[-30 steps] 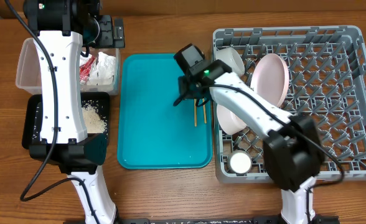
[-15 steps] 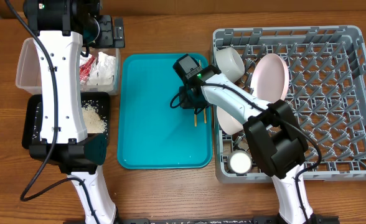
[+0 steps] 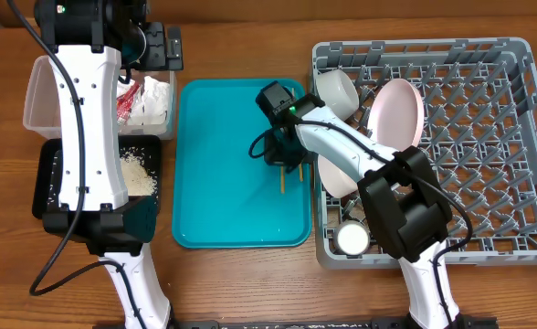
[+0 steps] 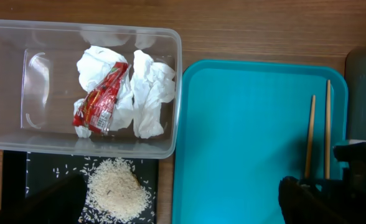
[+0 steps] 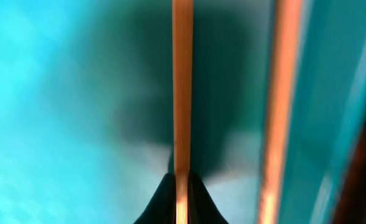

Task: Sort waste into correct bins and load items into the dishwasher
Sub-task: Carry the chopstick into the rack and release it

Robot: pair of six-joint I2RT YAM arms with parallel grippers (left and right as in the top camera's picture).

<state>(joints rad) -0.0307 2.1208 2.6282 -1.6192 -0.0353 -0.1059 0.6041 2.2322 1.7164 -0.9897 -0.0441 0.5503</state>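
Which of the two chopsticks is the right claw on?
The inner chopstick, farther from the dish rack; the right claw pinches it, while the outer chopstick lies free beside it.

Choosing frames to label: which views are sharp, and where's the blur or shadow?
Overhead: sharp, evenly lit. Left wrist: sharp on the wrapper, its own fingers dark blurs. Right wrist: centre chopstick fairly crisp, second chopstick smeared, dark shadow on the teal tray.
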